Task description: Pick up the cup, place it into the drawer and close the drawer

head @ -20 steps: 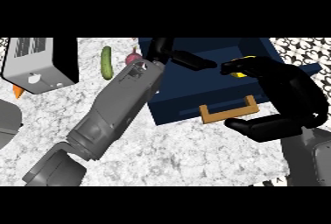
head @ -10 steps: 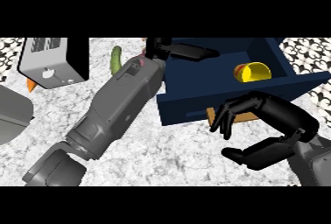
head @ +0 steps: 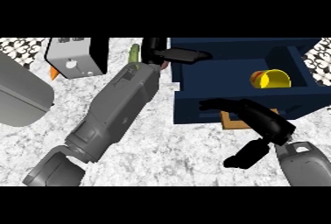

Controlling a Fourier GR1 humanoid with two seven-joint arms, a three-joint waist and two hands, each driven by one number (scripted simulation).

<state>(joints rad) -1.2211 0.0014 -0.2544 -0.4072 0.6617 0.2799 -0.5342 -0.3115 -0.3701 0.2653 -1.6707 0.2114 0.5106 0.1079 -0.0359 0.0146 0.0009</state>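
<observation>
A yellow cup (head: 272,78) lies on its side inside the open navy drawer (head: 194,83), near its right end. My right hand (head: 262,120) is in front of the drawer's front panel, fingers stretched toward it, covering most of the tan handle (head: 231,122); it holds nothing. My left hand (head: 169,54) rests on the drawer's upper left corner with fingers straight, its grey forearm running down to the lower left.
A grey and black toaster (head: 77,57) stands at the back left, with an orange thing (head: 53,72) beside it. A green vegetable (head: 134,52) peeks out behind my left forearm. A grey rounded object (head: 19,96) fills the left edge.
My right hand has left the cup inside the drawer and come down to the front panel over the handle. The view has shifted, so the drawer sits lower and further right.
</observation>
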